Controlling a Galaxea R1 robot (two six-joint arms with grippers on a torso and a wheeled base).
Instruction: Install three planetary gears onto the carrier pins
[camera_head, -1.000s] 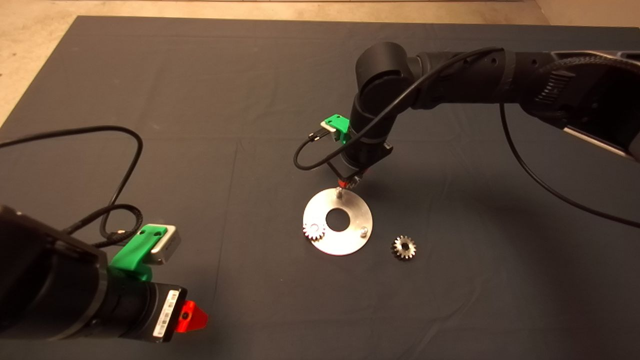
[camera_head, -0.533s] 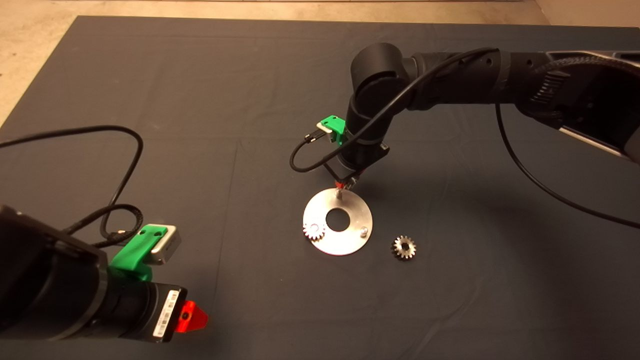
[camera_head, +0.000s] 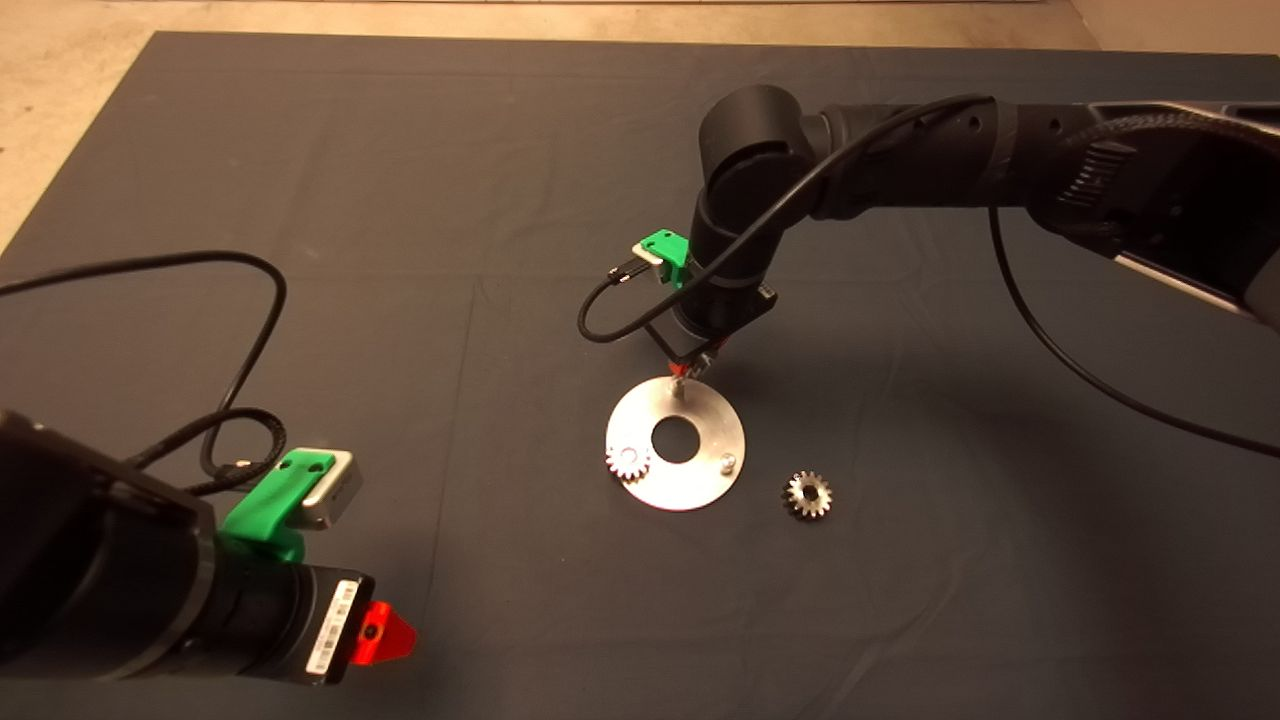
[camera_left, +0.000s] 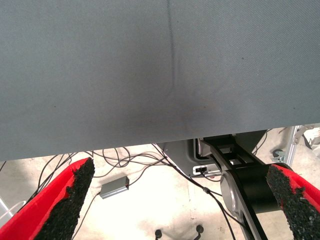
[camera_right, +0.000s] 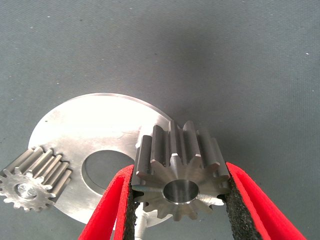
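The silver disc (camera_head: 700, 480) lies mid-mat with its carrier pins. One planetary gear (camera_head: 628, 461) sits on the disc's left pin, seen too in the right wrist view (camera_right: 35, 178). The near-right pin (camera_head: 729, 461) is bare. My right gripper (camera_head: 688, 368) hangs over the far pin (camera_head: 679, 386), shut on a second gear (camera_right: 179, 180). In the right wrist view that gear hovers above the disc (camera_right: 100, 125), a pin (camera_right: 141, 227) just under its edge. A third gear (camera_head: 808, 494) lies loose on the mat, right of the disc. My left gripper (camera_head: 392, 635) is parked open at the lower left.
The left arm's black cable (camera_head: 240, 300) loops over the mat's left side. The left wrist view shows the mat edge (camera_left: 150, 145) and floor cables beyond it, with that gripper (camera_left: 180, 205) holding nothing. Bare floor (camera_head: 60, 120) borders the mat at the far left.
The right arm has shifted slightly left, carrying its gear closer over the far pin. The left arm, disc and loose gear have not moved.
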